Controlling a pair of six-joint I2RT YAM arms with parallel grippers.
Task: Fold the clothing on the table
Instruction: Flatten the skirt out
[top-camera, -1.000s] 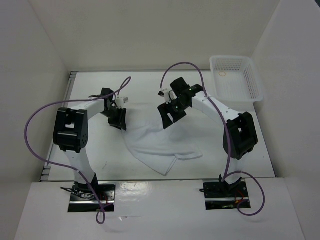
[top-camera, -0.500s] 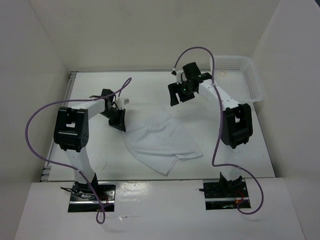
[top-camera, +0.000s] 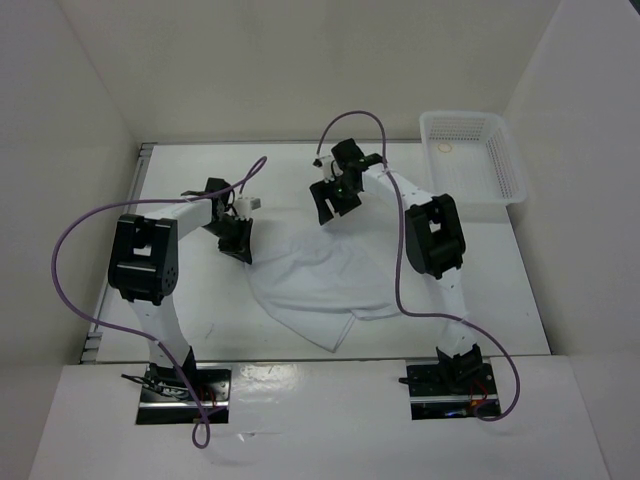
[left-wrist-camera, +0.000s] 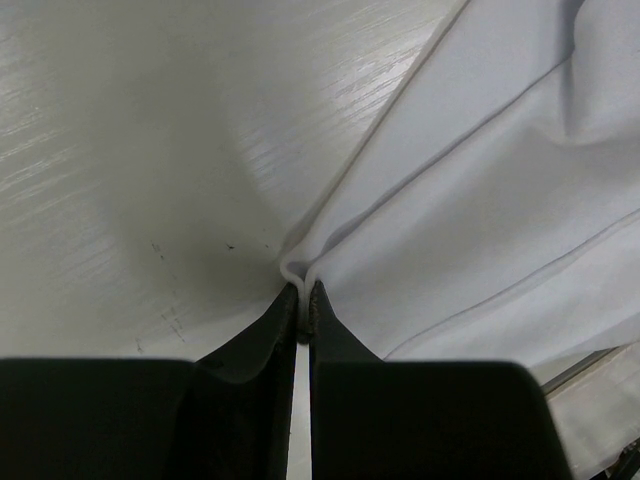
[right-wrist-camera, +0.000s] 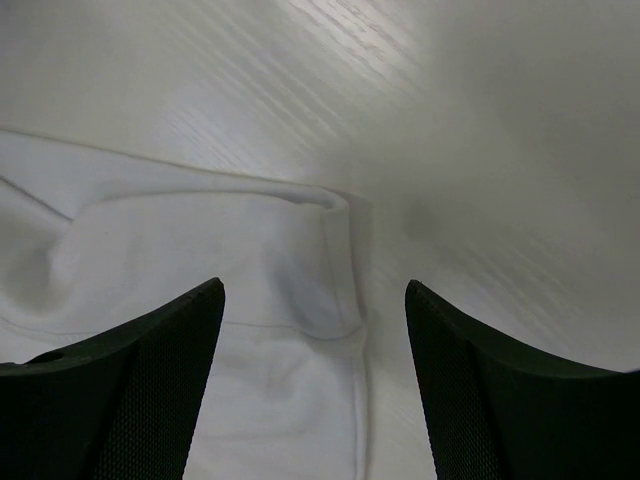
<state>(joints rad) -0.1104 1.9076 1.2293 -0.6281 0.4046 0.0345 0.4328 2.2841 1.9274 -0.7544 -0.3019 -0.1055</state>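
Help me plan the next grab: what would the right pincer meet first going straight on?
Probably the clothing: its hemmed corner faces the open right pincer, bare table just beside.

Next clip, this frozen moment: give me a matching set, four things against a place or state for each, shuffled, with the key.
Things
1. left gripper
2. right gripper
3. clothing
4. mesh basket

Places or states
A. at the far right corner of the table
B. open, above a corner of the fabric
C. shut on a pinched fold of fabric
D. lying creased on the tabletop between the two arms

Pairs: 1-C, 2-B, 3-D, 4-A
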